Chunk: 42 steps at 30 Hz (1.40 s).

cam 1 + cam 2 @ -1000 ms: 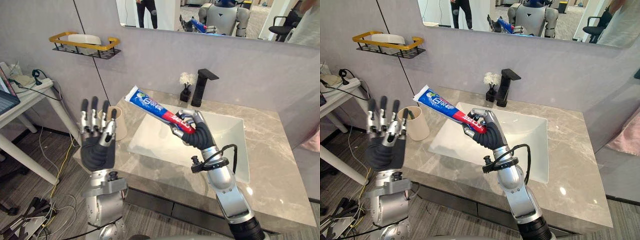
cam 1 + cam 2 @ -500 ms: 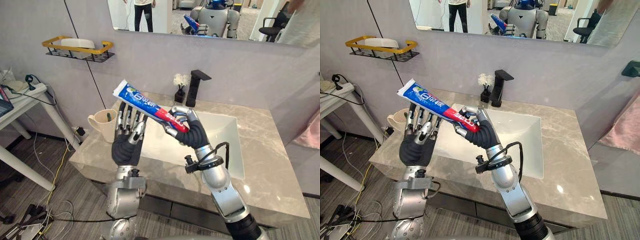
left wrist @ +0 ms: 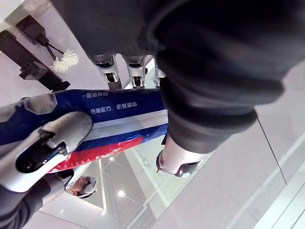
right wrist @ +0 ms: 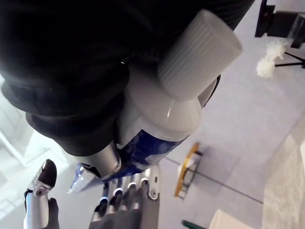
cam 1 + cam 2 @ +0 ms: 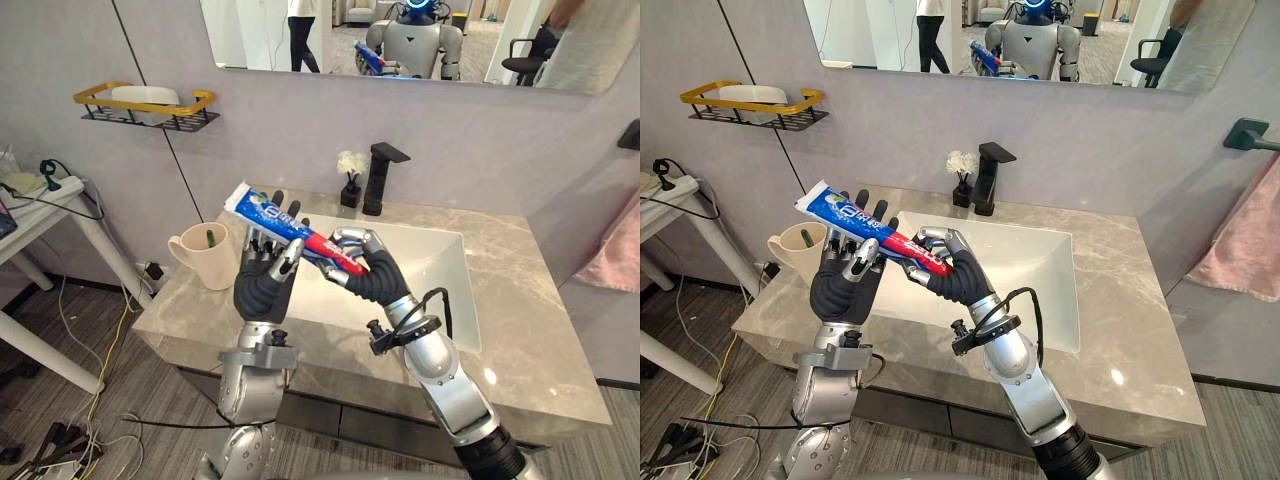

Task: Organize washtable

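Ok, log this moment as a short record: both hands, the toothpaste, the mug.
right hand: fingers curled round toothpaste tube near its cap end
left hand: raised, fingers straight behind the tube's flat end
tube: in the air, tilted, flat end higher
mug: on the counter left of the sink, something green inside

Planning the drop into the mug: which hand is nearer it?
Left. The left hand is beside the mug; the right hand grips the toothpaste tube over the sink, farther off.
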Motion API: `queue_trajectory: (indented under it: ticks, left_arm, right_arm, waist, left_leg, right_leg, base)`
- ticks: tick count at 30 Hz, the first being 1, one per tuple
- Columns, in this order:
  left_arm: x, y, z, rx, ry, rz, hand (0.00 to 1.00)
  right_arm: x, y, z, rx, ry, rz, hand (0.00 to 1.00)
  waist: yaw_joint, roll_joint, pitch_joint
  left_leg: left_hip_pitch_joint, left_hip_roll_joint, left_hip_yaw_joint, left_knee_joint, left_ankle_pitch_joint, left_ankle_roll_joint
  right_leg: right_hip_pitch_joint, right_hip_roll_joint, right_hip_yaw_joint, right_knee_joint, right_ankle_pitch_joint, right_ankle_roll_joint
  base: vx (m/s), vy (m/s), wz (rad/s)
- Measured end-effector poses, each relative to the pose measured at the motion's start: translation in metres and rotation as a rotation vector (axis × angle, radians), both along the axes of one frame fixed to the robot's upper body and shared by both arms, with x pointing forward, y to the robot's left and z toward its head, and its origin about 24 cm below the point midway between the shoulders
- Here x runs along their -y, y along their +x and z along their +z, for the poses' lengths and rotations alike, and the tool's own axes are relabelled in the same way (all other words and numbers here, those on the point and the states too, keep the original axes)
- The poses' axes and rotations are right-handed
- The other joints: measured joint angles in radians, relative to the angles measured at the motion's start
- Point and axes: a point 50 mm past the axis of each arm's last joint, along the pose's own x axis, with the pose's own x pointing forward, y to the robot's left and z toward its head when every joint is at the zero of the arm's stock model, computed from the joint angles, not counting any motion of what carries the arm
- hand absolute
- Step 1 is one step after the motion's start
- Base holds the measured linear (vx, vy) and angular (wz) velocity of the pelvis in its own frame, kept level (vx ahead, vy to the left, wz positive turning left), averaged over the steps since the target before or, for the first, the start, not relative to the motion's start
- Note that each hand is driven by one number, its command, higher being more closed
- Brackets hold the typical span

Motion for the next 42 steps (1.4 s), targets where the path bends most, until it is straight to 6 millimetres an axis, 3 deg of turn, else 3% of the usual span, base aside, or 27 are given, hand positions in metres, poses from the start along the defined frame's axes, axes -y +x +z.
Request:
queue_trajectory:
  ticks: [3, 4, 24, 25, 38, 42]
  left_arm:
    - [0.000, 0.001, 0.001, 0.001, 0.006, -0.005, 0.00]
    - [0.001, 0.001, 0.001, 0.001, 0.006, -0.006, 1.00]
    - [0.000, 0.007, -0.007, -0.038, 0.035, -0.001, 1.00]
    - [0.000, 0.007, -0.007, -0.038, 0.035, -0.001, 1.00]
    - [0.000, 0.008, -0.005, -0.015, 0.074, 0.018, 1.00]
    - [-0.005, 0.012, 0.005, 0.028, 0.078, 0.052, 1.00]
  right_arm:
    - [-0.001, 0.001, -0.003, -0.007, -0.022, 0.008, 1.00]
    - [-0.001, 0.001, -0.004, -0.006, -0.033, 0.006, 1.00]
    - [-0.002, 0.002, -0.024, 0.012, -0.221, 0.011, 1.00]
    - [-0.002, 0.002, -0.024, 0.013, -0.220, 0.011, 0.00]
    - [0.007, 0.009, -0.023, 0.004, -0.204, -0.056, 0.00]
    - [0.024, 0.013, -0.010, 0.037, -0.137, -0.146, 0.00]
  waist:
    - [-0.001, -0.005, -0.003]
    - [-0.001, -0.005, -0.003]
    - [-0.002, -0.010, -0.004]
    - [-0.002, -0.011, -0.004]
    - [-0.006, -0.013, 0.000]
    - [-0.006, -0.012, 0.004]
  left_leg:
    - [0.000, 0.000, 0.000, -0.009, 0.005, -0.001]
    - [0.000, 0.000, 0.000, -0.009, 0.005, -0.001]
    - [0.003, -0.001, 0.000, -0.011, 0.005, -0.001]
    - [0.003, -0.001, 0.001, -0.012, 0.005, -0.001]
    - [0.016, 0.000, 0.024, -0.022, 0.005, -0.002]
    - [0.020, 0.000, 0.030, -0.022, 0.004, -0.002]
  right_leg:
    - [-0.004, 0.000, -0.001, 0.000, 0.000, 0.000]
    - [-0.004, 0.000, -0.001, 0.000, 0.000, 0.000]
    - [-0.003, 0.000, -0.001, 0.000, 0.000, 0.000]
    - [-0.004, 0.000, 0.000, 0.000, 0.000, 0.000]
    - [-0.008, 0.000, 0.022, 0.000, 0.000, 0.000]
    - [-0.009, 0.000, 0.031, 0.001, 0.001, 0.001]
  base:
    - [0.00, 0.000, 0.00]
    - [0.00, 0.000, 0.00]
    - [0.00, 0.000, 0.00]
    - [0.00, 0.000, 0.00]
    - [0.00, 0.001, -0.04]
    - [-0.03, 0.002, -0.05]
